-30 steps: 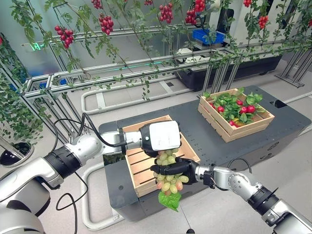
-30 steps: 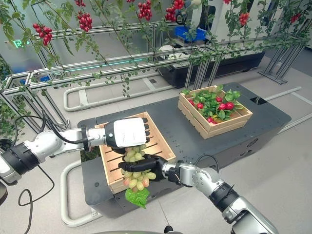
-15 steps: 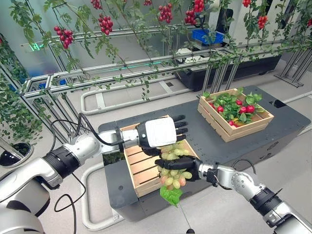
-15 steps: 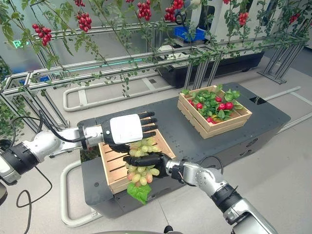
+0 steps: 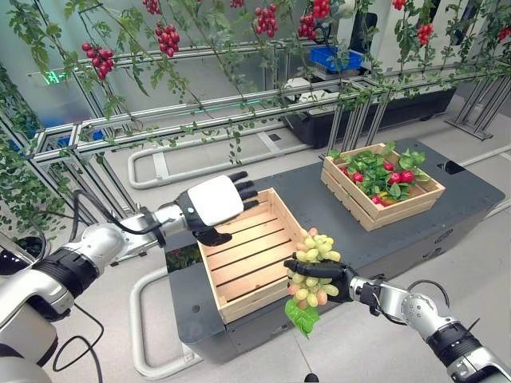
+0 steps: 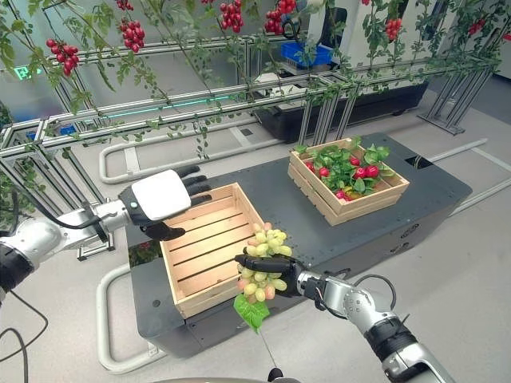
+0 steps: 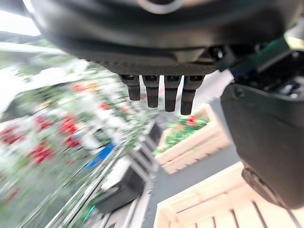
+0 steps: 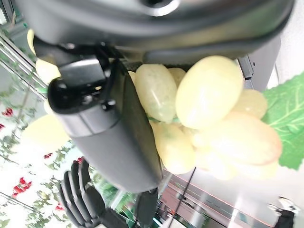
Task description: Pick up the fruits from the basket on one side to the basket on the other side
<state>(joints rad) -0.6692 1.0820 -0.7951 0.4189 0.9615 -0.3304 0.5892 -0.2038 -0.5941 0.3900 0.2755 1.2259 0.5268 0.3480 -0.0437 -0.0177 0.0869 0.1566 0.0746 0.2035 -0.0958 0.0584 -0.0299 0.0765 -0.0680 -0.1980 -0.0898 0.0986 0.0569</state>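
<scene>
While the head views look down on the dark bench [image 5: 319, 203], the right hand [image 5: 323, 271] is curled round the bunch of green grapes [image 5: 313, 275], which hangs long-axis down with its leaf lowest just past the near right corner of the empty crate [image 5: 247, 255]; the crate with red fruit [image 5: 383, 187] sits well apart toward the bench's far right end. Over that empty crate's far left corner the left hand [image 5: 215, 201] hovers with fingers spread and holds nothing, so the right hand is plainly the nearer one for the carry. Along the left wrist its straight fingers [image 7: 164, 95] point toward the far crate [image 7: 190, 142], and along the right wrist the thumb [image 8: 114, 128] is clamped against pale grapes [image 8: 204, 95].
</scene>
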